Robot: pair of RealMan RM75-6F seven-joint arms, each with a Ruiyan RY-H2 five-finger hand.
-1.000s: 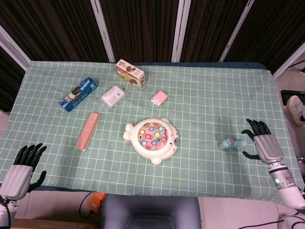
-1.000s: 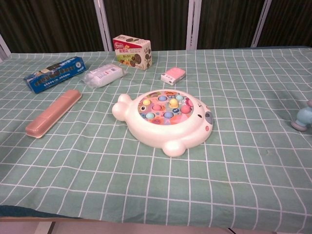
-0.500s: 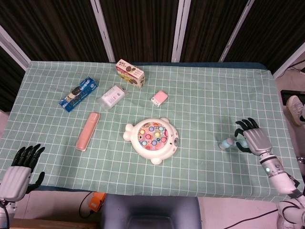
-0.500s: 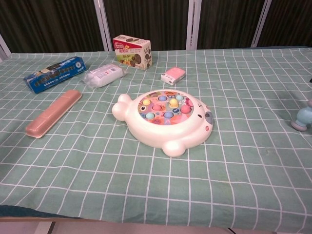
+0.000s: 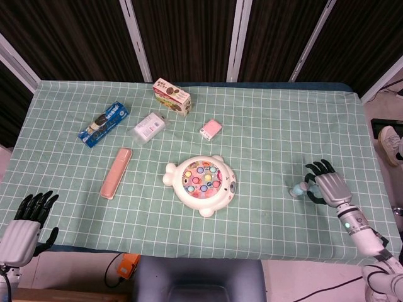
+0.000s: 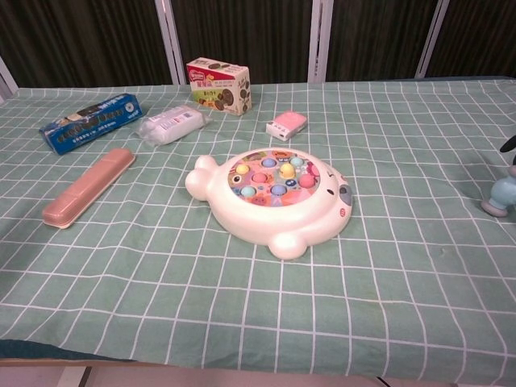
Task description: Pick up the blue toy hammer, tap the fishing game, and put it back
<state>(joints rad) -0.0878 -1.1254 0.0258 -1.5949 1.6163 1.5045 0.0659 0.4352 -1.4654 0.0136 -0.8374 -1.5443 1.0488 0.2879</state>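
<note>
Compared with the earlier frames, we see the right robot hand point(image 5: 329, 188) has moved inward from the right edge of the worktop point(image 5: 283, 119) and now lies over the blue toy hammer point(image 5: 298, 189). Its dark fingers point(image 5: 313, 168) curl around the hammer's right part; from the head view we cannot tell if they already grip it or only touch it. In the chest view only a dark fingertip point(image 6: 508, 143) shows at the right border, just above the hammer point(image 6: 501, 194), which was alone there before. The hammer itself has not shifted; it lies near the right side of the worktop, well apart from the fishing game point(image 5: 201, 182).

The left robot hand point(image 5: 24, 223) has stayed in place, just off the front left corner of the worktop, with fingers apart and nothing in them.

Between the hammer and the fishing game we see only bare checked cloth. The other things lie from the left side to the back middle: a pink case point(image 5: 116, 172), a blue packet point(image 5: 103, 123), a white pack point(image 5: 149, 128), a cookie box point(image 5: 172, 97) and a small pink box point(image 5: 211, 129). The fishing game sits near the front middle, some way back from the front edge.
</note>
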